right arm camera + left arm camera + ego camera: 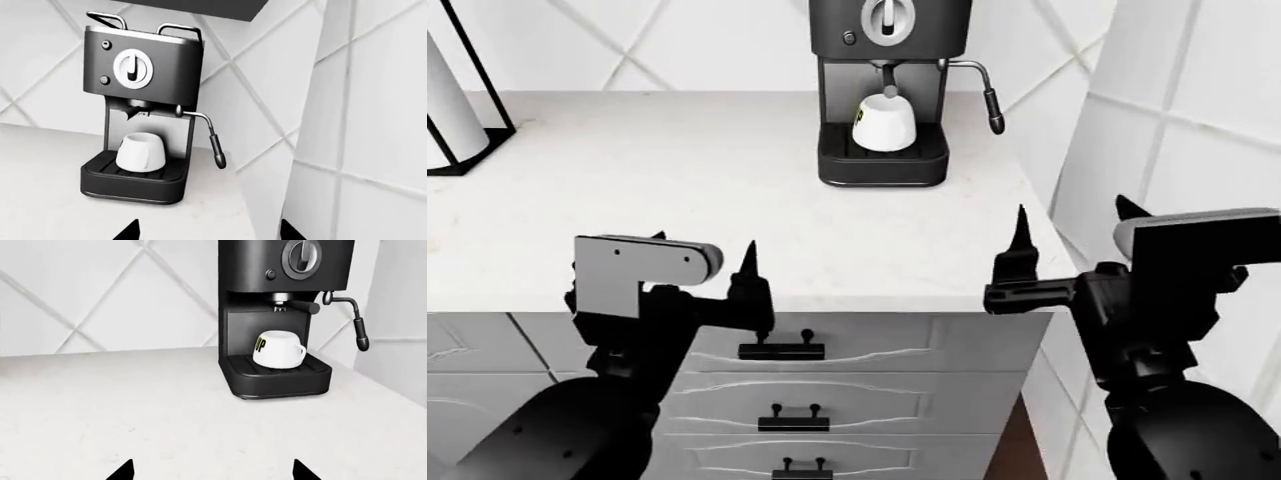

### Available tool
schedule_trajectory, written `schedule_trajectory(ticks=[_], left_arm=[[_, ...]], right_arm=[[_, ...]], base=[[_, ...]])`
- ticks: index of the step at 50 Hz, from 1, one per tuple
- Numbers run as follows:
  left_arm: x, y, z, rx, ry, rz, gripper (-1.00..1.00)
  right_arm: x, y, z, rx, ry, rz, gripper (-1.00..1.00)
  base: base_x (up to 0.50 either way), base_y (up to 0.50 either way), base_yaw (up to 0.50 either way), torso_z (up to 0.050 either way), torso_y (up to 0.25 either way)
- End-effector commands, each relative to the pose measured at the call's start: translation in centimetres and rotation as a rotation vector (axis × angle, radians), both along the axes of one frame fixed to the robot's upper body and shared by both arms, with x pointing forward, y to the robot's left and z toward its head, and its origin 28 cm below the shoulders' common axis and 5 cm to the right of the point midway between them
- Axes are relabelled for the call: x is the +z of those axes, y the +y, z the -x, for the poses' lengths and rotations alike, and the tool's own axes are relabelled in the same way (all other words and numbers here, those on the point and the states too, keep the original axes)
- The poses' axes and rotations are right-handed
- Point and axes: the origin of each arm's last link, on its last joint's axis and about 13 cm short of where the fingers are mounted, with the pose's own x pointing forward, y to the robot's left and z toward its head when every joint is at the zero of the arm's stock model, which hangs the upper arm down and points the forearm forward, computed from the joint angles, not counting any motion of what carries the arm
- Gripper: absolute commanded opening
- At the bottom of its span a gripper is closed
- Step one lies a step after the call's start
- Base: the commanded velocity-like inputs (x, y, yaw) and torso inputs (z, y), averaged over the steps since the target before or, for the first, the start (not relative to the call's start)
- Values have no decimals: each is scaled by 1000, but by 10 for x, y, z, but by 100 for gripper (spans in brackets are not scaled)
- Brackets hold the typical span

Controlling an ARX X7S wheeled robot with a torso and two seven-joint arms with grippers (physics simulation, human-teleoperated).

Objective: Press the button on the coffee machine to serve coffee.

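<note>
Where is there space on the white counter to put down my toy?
The white counter is bare between the black wire stand at the far left and the black boxy coffee machine, and along its front edge. It is crowded at the machine: a white cup fills its tray, beside the tiled wall.

black arms (627,340), pointed black fingertips (1016,238)

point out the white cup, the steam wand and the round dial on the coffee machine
white cup (140,152), right wrist view, on its side wall
steam wand (217,152), right wrist view, on its dark tip
round dial (133,69), right wrist view, on its silver face
</note>
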Motion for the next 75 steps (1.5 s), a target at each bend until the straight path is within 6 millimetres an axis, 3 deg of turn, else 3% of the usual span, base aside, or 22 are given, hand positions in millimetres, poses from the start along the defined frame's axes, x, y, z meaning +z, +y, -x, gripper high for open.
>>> schedule_trajectory(ticks=[1,12,25,58,75], left_arm=[[36,10,-9,-28,-5,-50,100],[47,15,-13,-27,-14,-58,100],[43,16,-12,-9,3,-65,100],[40,24,-12,27,-5,-54,100],[39,28,-10,46,-8,-52,100]], right_arm=[[40,-13,2,9,-20,24,100],[44,-22,5,-22,6,19,100],[38,-24,6,-26,-1,-3,100],[39,-23,2,-13,11,19,100],[41,-21,-1,-5,20,24,100]], base=[[0,0,0,0,0],[0,0,0,0,0],[21,0,0,0,0],[400,-71,0,0,0],[166,0,0,0,1]])
